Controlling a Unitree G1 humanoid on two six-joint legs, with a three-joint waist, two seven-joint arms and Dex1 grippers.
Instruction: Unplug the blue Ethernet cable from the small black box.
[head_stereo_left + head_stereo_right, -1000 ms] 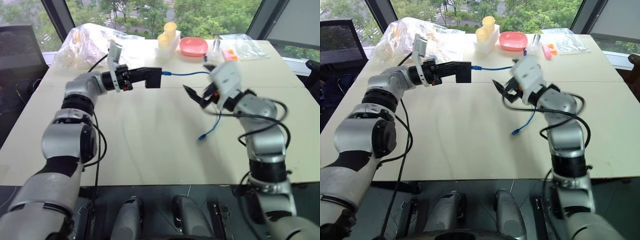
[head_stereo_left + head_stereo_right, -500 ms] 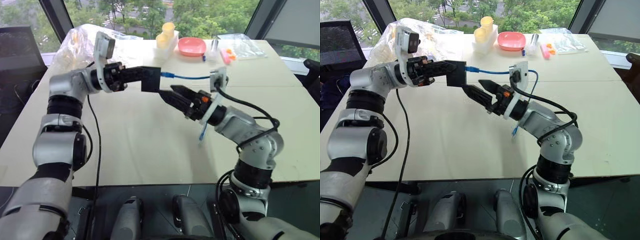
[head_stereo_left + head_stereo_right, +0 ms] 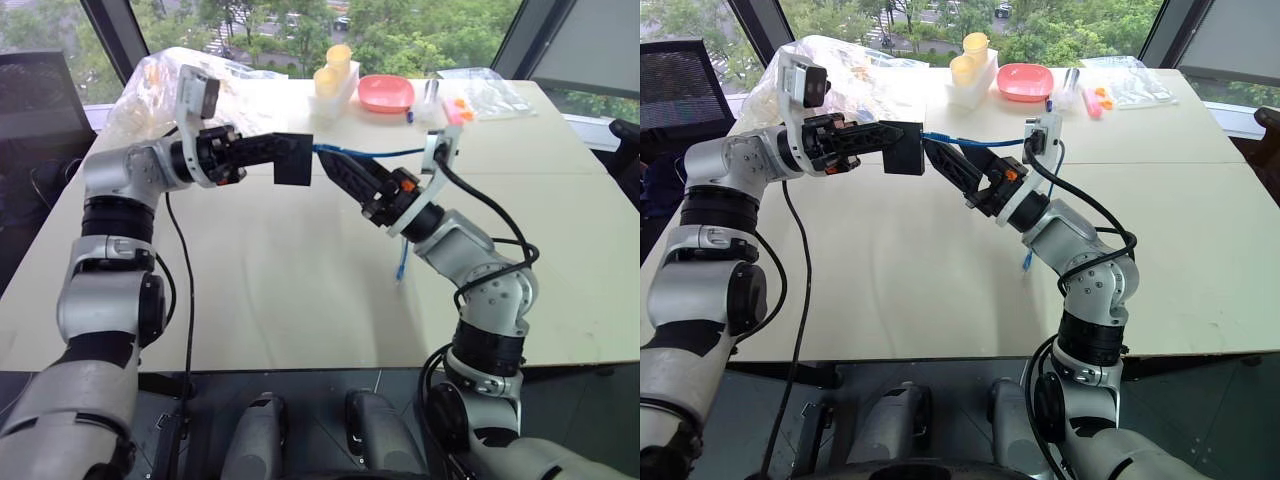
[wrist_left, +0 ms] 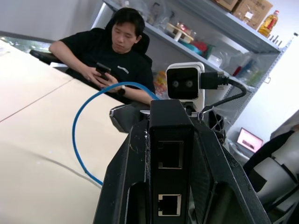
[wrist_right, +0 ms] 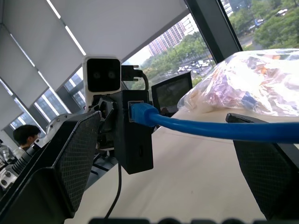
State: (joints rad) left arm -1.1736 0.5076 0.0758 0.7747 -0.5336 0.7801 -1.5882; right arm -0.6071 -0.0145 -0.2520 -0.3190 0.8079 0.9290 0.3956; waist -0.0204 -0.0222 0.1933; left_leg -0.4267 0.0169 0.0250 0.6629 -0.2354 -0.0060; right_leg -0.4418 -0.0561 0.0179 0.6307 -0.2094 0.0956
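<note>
- The blue Ethernet cable [image 3: 375,153] is plugged into the small black box [image 3: 293,159], left of centre in the upper half of the left eye view. From the plug it runs right, then drops to the table [image 3: 280,290], where its free end lies.
- Your left gripper [image 3: 262,150] is clenched on the box and holds it above the table with the plugged port facing right, so the plug is presented to the other arm.
- In the left wrist view you can see two more ports on the box, both empty.
- Your right gripper [image 3: 338,168] has its jaws spread wide and holds nothing. In the right wrist view the cable runs between the two fingers [image 5: 70,149], just short of the plug; this looks like the line-up for a pinch and pull.
- A pink bowl [image 3: 387,93], yellow cups [image 3: 333,68] and plastic bags [image 3: 160,80] sit along the upper edge, well clear of the work.
- A seated person [image 4: 114,51] appears in the left wrist view.
</note>
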